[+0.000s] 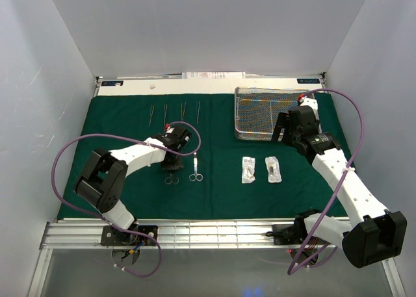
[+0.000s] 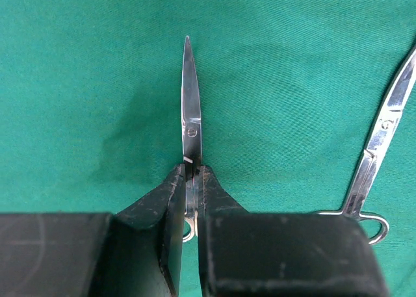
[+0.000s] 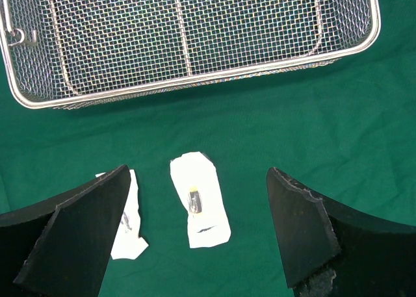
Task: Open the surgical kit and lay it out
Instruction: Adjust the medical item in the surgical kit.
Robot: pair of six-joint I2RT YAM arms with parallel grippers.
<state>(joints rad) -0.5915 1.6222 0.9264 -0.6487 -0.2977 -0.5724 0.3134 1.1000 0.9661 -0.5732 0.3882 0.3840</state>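
The left gripper (image 2: 192,180) is shown with its jaws drawn nearly together and clamped on the shanks of the scissors (image 2: 190,115). These lie on the green cloth (image 2: 78,82), well left of the wire-mesh tray (image 1: 260,112). The right gripper (image 3: 195,180) is held wide apart, nothing grasped, above two packets (image 3: 198,206) just in front of the tray.

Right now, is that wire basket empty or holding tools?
Empty, where visible: the wire-mesh tray shows only bare mesh over green cloth; the right arm hides one corner.
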